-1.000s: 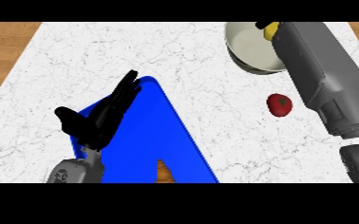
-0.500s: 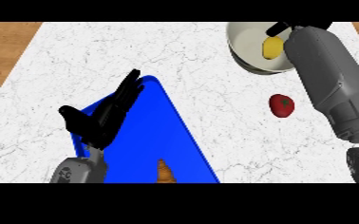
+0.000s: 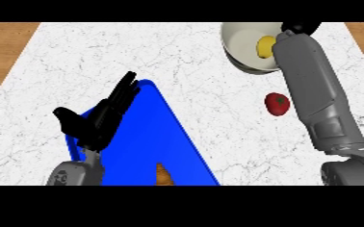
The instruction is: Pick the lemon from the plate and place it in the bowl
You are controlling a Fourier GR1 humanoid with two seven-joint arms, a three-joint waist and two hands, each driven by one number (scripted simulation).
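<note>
While the smooth yellow lemon is lying inside the pale round bowl at the counter's far right, the right hand is showing only as a dark tip past the grey forearm, so I cannot tell its state. The left hand is resting released, fingers straight, over the glossy blue plate. A red tomato is sitting on the white marbled counter beside the right forearm, well apart from the bowl.

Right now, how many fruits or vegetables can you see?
3: a lemon in the bowl, a tomato on the counter, an orange tip on the blue plate, partly cut off.
</note>
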